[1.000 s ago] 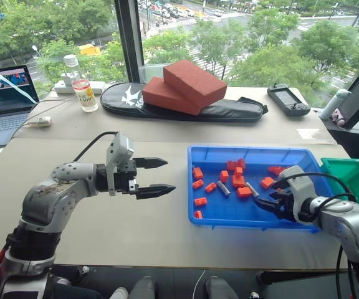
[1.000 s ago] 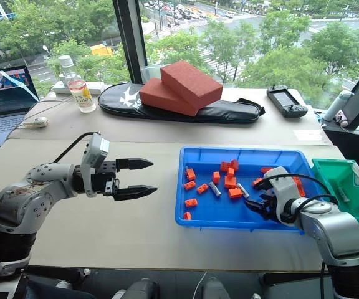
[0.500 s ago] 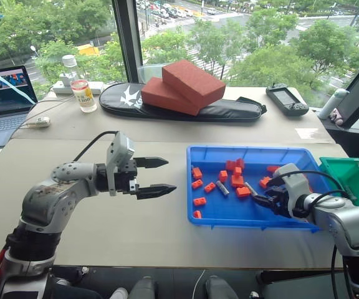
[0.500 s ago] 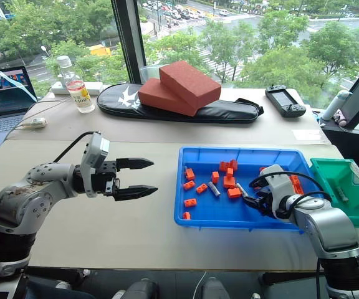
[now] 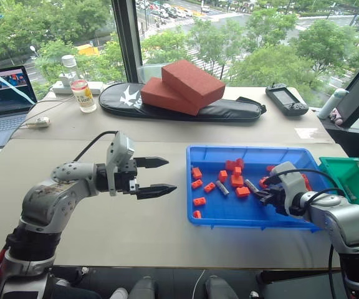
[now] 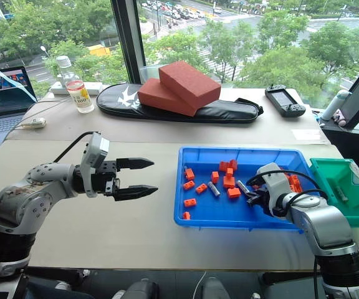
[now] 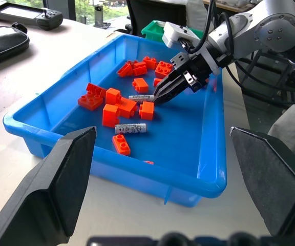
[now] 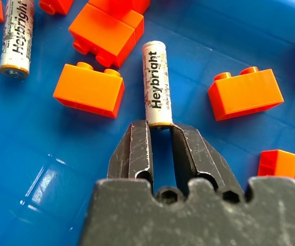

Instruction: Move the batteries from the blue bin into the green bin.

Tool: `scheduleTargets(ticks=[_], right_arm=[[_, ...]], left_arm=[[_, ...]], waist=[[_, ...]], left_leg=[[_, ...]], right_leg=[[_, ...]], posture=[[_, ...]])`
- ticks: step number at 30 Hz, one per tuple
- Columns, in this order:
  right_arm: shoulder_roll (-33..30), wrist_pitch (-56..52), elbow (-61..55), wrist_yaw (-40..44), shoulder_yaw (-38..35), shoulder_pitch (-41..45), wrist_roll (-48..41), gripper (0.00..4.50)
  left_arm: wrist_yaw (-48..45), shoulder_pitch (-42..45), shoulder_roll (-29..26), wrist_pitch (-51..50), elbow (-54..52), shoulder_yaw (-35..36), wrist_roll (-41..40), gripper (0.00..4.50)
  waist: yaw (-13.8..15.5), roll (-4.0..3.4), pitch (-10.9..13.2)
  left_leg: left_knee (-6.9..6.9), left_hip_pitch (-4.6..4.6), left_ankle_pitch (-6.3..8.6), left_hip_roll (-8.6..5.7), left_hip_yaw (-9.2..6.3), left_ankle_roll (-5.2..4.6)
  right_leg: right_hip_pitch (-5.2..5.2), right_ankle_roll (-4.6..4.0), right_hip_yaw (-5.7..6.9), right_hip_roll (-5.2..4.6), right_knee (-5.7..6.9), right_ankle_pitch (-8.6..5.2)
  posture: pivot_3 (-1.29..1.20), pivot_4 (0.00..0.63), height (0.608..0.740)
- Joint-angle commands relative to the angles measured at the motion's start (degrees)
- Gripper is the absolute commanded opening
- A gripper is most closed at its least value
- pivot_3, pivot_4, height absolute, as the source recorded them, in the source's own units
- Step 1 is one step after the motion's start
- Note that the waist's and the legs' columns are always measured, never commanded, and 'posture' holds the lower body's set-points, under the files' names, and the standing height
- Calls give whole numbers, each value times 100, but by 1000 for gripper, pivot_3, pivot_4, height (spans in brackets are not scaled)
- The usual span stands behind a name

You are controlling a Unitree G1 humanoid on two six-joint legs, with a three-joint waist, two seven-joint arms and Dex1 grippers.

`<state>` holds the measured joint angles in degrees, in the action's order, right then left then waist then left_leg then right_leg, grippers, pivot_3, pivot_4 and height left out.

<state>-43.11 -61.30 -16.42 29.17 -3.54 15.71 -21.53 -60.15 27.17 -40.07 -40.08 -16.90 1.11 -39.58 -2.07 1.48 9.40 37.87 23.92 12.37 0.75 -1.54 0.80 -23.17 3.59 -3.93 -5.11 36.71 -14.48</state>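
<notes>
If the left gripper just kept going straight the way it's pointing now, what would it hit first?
Most likely the blue bin: in the left wrist view its near wall sits right between the left gripper's open fingers. Only bare table lies between them. Depth is uncertain; it might pass just over the rim.

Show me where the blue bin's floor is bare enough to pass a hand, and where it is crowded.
Bare floor lies along the blue bin's near wall, on the right hand's side of the battery and brick there. The orange bricks crowd the far half, around the other battery at the right hand's tips.
</notes>
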Motion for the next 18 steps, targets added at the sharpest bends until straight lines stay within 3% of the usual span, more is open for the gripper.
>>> scheduleTargets(ticks=[1, 7, 18], right_arm=[[-260, -11, -383, 99, -603, -33, -115, 243], [-488, -134, -452, 31, -2104, 248, -439, 243], [-138, 237, 941, -1664, -3391, 387, 459, 243]], left_arm=[[-25, 53, -42, 63, -80, 76, -34, 4500], [-80, 64, -74, 64, -53, 67, -32, 4500], [-126, 109, -35, 89, -6, -10, 8, 4500]], waist=[[4, 0, 0], [23, 0, 0], [52, -1, 0]], left_leg=[[0, 0, 0, -1, 0, 0], [0, 1, 0, -1, 1, 0], [0, 1, 0, -2, 6, 0]], right_leg=[[0, 0, 0, -1, 0, 0], [-1, 0, 0, -2, -1, 0], [-1, 0, -2, -3, -1, 0]], posture=[[0, 150, 740], [0, 150, 740], [0, 150, 740]])
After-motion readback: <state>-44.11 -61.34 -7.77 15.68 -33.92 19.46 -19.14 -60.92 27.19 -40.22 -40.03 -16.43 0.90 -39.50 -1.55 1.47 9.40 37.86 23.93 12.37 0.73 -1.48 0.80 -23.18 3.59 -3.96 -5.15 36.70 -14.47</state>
